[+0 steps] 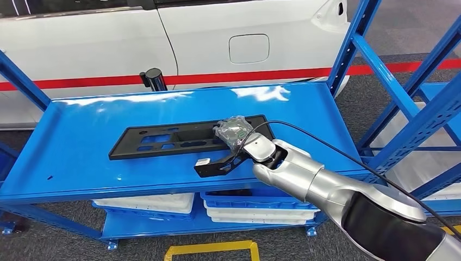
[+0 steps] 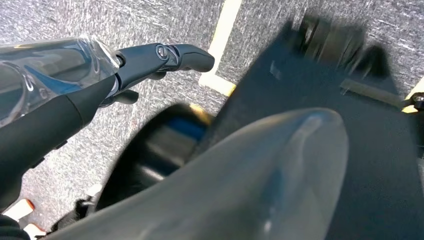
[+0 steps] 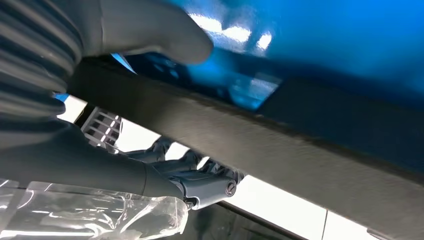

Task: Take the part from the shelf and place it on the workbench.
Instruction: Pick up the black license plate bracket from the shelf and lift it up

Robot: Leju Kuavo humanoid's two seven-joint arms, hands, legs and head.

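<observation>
Part: black plastic bracket [image 1: 213,165], centre frame, in middle of shelf [image 1: 81,136].
Right hand [image 1: 247,145]: fingers closed around bracket.
Left hand [image 2: 150,62]: fingers open, holding nothing.

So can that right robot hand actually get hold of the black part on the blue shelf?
Probably yes. The right robot hand is already at the near edge of the black part, fingers over it and thumb beneath, with nothing between them on the shelf.
</observation>
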